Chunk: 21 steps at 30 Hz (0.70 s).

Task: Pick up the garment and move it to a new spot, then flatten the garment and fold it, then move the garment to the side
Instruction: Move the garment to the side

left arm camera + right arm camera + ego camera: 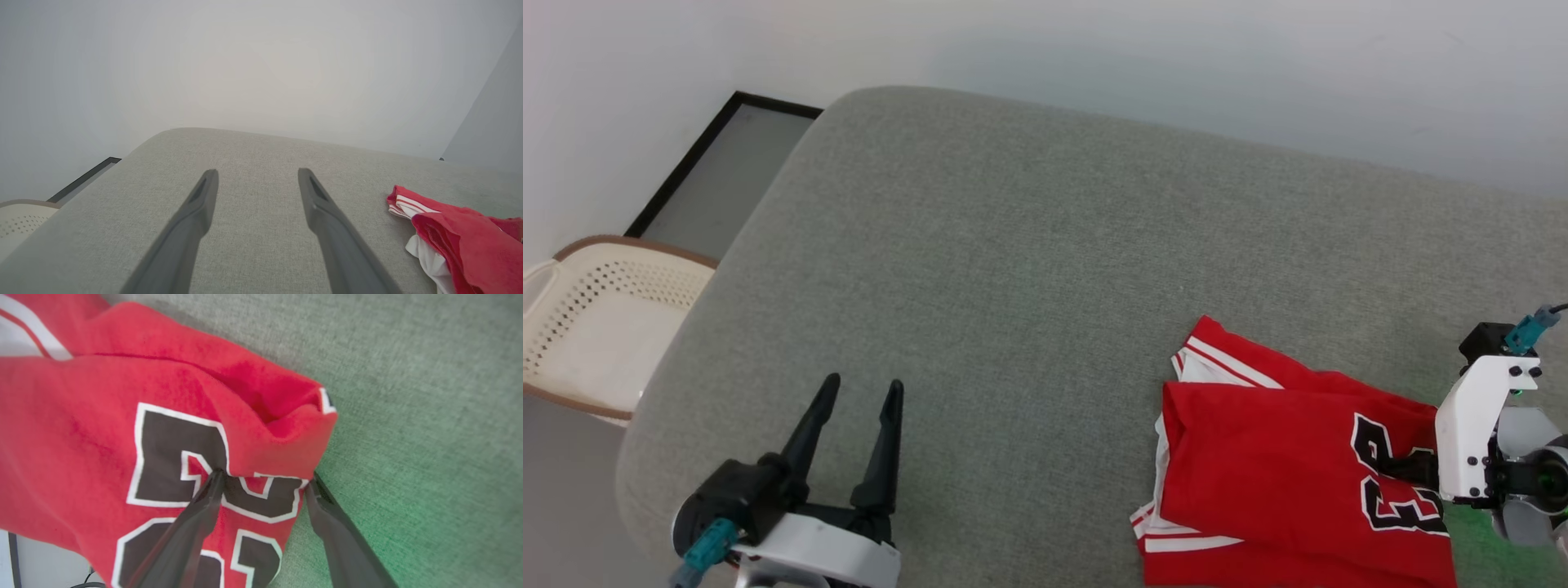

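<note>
**Item: the garment**: red, folded flat, white striped trim at its left edge, black number print at its right end.
- Location: near-right part of the grey cushion. Its near edge is cut off by the bottom of the head view.
- Long axis: appears to run left to right across the robot's front.

**Item: right gripper**: the nearer arm, at the garment's right end.
- Pose: low over the cushion, pointing mostly down into the cloth, tilted a little.
- Fingers: spread and released, grasping nothing. One lies over the number print; the other sits just off the cloth's edge on bare cushion. The raised corner fold stands between their tips, directly ahead.
- Judgement: closing here would pinch that corner.

**Item: left gripper**: near-left, well apart from the garment, which lies to its right.
- Pose: tilted forward over bare cushion.
- Fingers: spread, holding nothing.

**Item: perforated basket**: off the cushion's left side, on the floor.
</note>
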Tool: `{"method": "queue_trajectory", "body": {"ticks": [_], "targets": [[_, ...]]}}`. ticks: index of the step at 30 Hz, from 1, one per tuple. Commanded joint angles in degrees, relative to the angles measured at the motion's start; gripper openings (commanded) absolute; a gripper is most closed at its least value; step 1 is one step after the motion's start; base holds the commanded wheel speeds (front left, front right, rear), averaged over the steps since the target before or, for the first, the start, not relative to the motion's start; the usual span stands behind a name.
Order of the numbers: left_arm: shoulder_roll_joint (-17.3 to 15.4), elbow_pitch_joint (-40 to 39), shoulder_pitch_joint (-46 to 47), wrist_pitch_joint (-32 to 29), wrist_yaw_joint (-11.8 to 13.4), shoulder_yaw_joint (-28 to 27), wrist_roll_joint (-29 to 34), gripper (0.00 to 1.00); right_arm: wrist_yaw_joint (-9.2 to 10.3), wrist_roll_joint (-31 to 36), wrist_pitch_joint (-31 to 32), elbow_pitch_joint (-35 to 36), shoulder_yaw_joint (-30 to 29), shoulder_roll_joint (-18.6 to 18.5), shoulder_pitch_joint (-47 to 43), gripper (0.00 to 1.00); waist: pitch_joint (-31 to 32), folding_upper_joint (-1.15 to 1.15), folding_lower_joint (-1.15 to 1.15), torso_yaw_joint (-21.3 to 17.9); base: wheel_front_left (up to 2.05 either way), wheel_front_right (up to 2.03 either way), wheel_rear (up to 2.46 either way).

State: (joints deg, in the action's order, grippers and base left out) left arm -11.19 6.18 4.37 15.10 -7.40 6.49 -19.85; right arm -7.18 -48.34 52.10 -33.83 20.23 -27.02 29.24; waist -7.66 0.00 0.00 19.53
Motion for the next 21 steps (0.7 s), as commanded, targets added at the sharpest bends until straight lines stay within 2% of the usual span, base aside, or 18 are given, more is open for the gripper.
{"method": "queue_trajectory", "body": {"ticks": [1,2,6,12,21], "targets": [[0.0,0.2,0.5,0.0,-0.1,0.1,-0.4,1.0,-0.54,0.0,1.3,-1.7,2.2,5.1,-2.9,0.53,-0.3,0.0,0.0,0.4,0.0,0.0,0.0],[0.0,0.4,0.7,0.0,-0.1,0.3,-0.5,1.0,-0.54,0.3,1.4,-1.7,2.2,5.4,-2.9,0.0,-0.3,0.0,0.0,0.5,0.0,0.0,0.0],[0.0,1.0,1.2,0.0,-0.1,0.8,-0.8,1.0,-0.52,1.8,0.4,-2.6,0.7,5.7,-3.2,0.0,-0.2,0.0,0.0,0.9,0.0,0.0,0.0],[-0.5,1.3,0.9,0.0,-0.1,0.2,-1.3,1.0,-0.2,6.3,-4.9,-2.7,-1.9,3.5,-0.8,0.0,0.4,0.0,0.0,0.2,0.0,0.0,0.0],[-1.4,1.3,-0.2,0.0,-0.1,1.5,-0.9,1.0,-0.15,8.5,-7.8,-3.6,-3.8,-0.4,0.5,0.0,2.8,0.0,0.0,-2.9,0.0,0.0,0.0]]}}
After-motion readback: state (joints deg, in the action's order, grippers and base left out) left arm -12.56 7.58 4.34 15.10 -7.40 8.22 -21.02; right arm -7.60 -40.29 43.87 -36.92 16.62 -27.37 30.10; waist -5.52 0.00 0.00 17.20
